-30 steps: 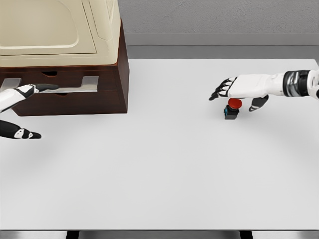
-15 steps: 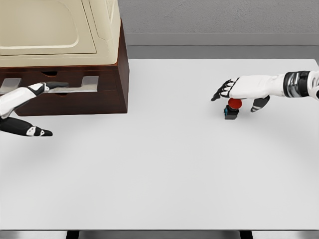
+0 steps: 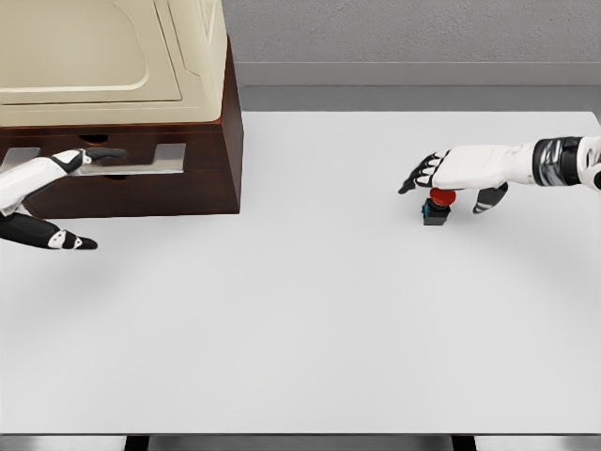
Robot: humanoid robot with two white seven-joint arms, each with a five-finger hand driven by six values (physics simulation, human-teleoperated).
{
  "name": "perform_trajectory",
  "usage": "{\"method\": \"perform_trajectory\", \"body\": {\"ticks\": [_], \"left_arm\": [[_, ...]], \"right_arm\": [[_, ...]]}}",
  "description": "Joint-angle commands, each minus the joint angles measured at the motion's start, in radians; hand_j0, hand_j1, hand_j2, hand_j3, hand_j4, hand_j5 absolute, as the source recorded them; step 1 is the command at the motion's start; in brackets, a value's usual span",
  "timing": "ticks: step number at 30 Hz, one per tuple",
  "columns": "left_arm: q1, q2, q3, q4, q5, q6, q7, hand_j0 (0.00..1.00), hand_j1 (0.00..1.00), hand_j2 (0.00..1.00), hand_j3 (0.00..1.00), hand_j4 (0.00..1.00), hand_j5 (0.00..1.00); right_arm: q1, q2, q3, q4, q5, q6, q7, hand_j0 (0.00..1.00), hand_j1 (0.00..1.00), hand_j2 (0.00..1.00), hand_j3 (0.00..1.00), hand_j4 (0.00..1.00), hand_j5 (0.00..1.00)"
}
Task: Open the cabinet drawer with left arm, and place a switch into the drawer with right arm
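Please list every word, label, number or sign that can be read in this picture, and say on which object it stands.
None: no readable text appears anywhere.
The switch, with its red button, shows no lettering.
The brown cabinet and the cream appliance on it carry no label.
The table is plain white.

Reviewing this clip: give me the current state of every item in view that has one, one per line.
cabinet drawer: shut or barely open, front near flush with the cabinet.
switch: upright on the table, red button on top, not grasped.
left hand: fingers extended at the drawer front, holding nothing.
right hand: open, fingers spread, over the switch.
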Motion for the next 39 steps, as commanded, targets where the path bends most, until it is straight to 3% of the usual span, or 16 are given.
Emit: {"method": "perform_trajectory", "body": {"ticks": [1,13,21,23,24,32,35,39], "left_arm": [[-0.002,-0.002,0.001,0.009,0.009,0.001,-0.007,1.0,1.0,1.0,1.0,1.0,1.0],[-0.044,-0.027,0.001,0.032,0.023,0.001,-0.096,1.0,1.0,1.0,1.0,1.0,1.0],[-0.046,-0.025,0.001,0.045,0.03,0.001,-0.11,1.0,1.0,1.0,1.0,1.0,1.0],[-0.051,-0.025,0.0,0.054,0.032,0.007,-0.11,1.0,1.0,1.0,1.0,1.0,1.0],[-0.051,-0.025,0.0,0.06,0.032,0.009,-0.11,1.0,1.0,1.0,1.0,1.0,1.0],[-0.051,-0.022,-0.013,0.086,0.032,0.021,-0.124,1.0,1.0,1.0,1.0,1.0,1.0],[-0.049,-0.017,-0.017,0.086,0.035,0.021,-0.133,1.0,1.0,1.0,1.0,1.0,1.0],[-0.049,-0.016,-0.017,0.088,0.041,0.021,-0.144,1.0,1.0,1.0,1.0,1.0,1.0]], "right_arm": [[0.0,0.007,-0.002,0.0,-0.002,0.0,0.0,1.0,1.0,1.0,1.0,1.0,1.0],[0.002,0.007,-0.003,0.0,0.011,0.0,0.0,1.0,1.0,1.0,1.0,1.0,1.0],[0.006,0.007,-0.003,0.0,0.014,0.0,0.0,1.0,1.0,1.0,1.0,1.0,1.0],[0.006,0.007,-0.006,0.001,0.034,0.0,0.0,0.82,0.82,0.82,0.82,0.82,0.82],[0.006,0.007,-0.008,0.003,0.041,0.0,0.0,0.61,0.61,0.61,0.61,0.61,0.61],[0.009,0.007,-0.006,0.009,0.047,0.0,0.0,0.61,0.61,0.61,0.61,0.61,0.61],[0.009,0.008,-0.006,0.009,0.053,0.0,0.0,0.53,0.53,0.53,0.53,0.53,0.53],[0.009,0.008,-0.008,0.009,0.053,0.0,0.0,0.52,0.52,0.52,0.52,0.52,0.52]]}}
